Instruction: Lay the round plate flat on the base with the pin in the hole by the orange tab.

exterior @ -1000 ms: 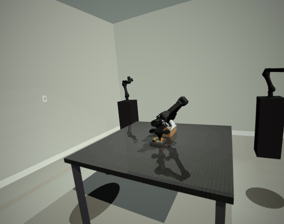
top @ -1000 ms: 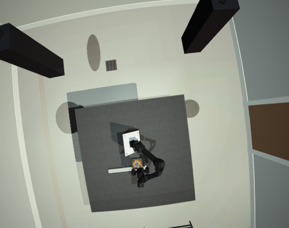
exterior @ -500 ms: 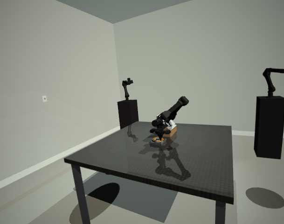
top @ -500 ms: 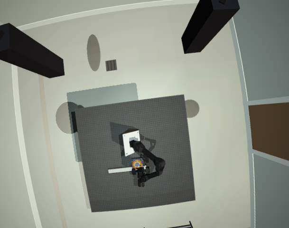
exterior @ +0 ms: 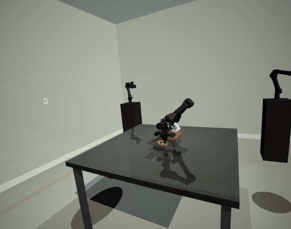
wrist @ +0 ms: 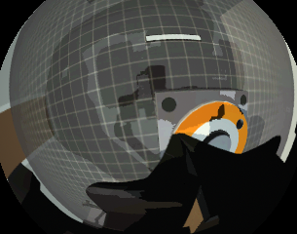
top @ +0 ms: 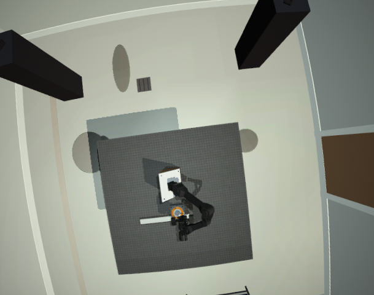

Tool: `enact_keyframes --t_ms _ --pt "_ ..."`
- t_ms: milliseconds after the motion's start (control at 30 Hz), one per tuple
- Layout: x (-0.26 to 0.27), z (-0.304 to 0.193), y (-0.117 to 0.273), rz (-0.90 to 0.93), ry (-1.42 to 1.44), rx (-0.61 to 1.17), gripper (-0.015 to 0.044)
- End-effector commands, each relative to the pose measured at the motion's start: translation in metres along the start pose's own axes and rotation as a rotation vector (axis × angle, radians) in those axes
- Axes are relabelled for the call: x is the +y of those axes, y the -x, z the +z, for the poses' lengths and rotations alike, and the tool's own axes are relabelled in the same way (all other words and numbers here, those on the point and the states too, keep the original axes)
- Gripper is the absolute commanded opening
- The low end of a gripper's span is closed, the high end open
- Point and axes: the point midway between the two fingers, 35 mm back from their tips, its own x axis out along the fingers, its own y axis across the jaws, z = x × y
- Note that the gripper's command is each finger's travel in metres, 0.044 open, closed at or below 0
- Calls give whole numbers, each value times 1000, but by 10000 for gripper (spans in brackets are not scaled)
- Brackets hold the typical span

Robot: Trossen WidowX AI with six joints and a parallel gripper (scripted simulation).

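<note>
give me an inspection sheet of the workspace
surface: dark gridded table, glossy
job's things: orange plate on grey base; whether it lies flat cannot be told
clutter: white strip beside the base
grippers: gripper shut, empty, tips down at the plate; contact unclear
cables: nothing seen
surroundings: arm mount, a white-topped box; two black pedestals with camera arms; plain walls

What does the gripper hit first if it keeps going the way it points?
Probably the plate: the shut gripper points down right over its near edge. Contact can't be judged from these views.
</note>
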Motion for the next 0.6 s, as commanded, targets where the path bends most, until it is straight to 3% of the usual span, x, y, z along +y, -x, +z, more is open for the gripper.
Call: enact_keyframes --t_ms 0,567 --pt "2 -7 -3 5 -12 16 0" --pt "4 -15 -3 5 -12 16 0"
